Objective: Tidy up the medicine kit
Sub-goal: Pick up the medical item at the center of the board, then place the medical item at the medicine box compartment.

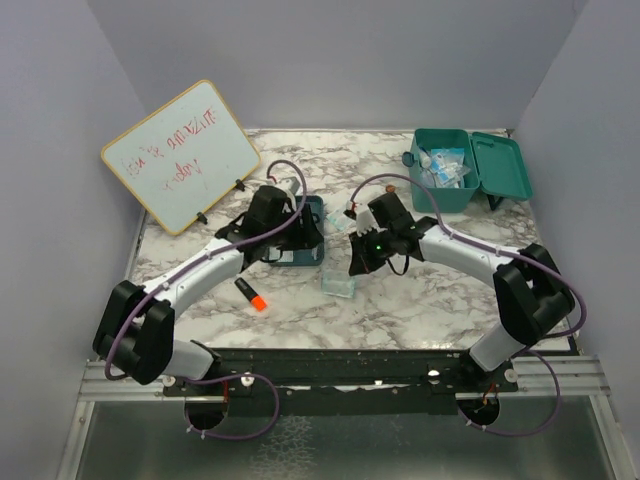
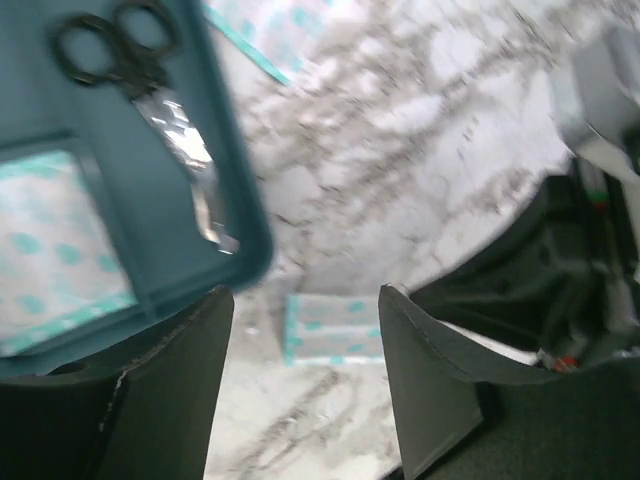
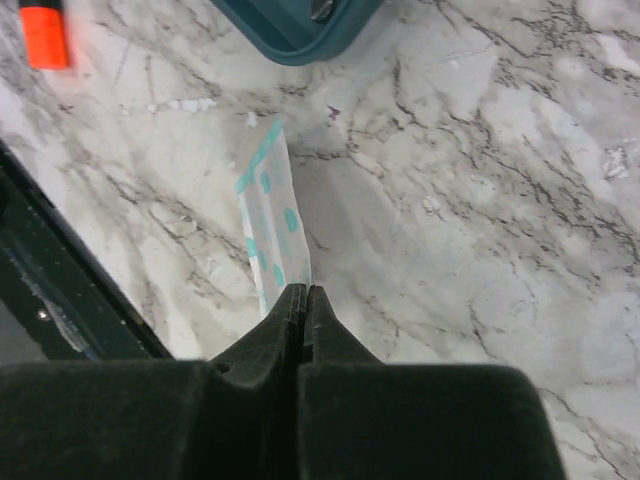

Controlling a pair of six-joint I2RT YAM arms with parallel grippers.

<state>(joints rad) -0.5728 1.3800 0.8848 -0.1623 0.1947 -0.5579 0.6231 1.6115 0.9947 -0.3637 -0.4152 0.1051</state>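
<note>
Pinching teal-dotted packet [image 3: 268, 210] in right claw [image 3: 303, 292]

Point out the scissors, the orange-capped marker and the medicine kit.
scissors [image 2: 168, 125], left wrist view, blade just below handles.
orange-capped marker [image 1: 250, 295], top view, where body meets cap.
medicine kit [image 1: 450, 198], top view, front wall.

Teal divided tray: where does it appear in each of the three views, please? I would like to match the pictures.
Top external: the teal tray lies near the picture's centre, partly covered.
Left wrist: the tray fills the upper left, with scissors in it.
Right wrist: only one corner of the tray shows, at the top edge.
Shared landmark: the teal-dotted packet near the tray's corner.
</note>
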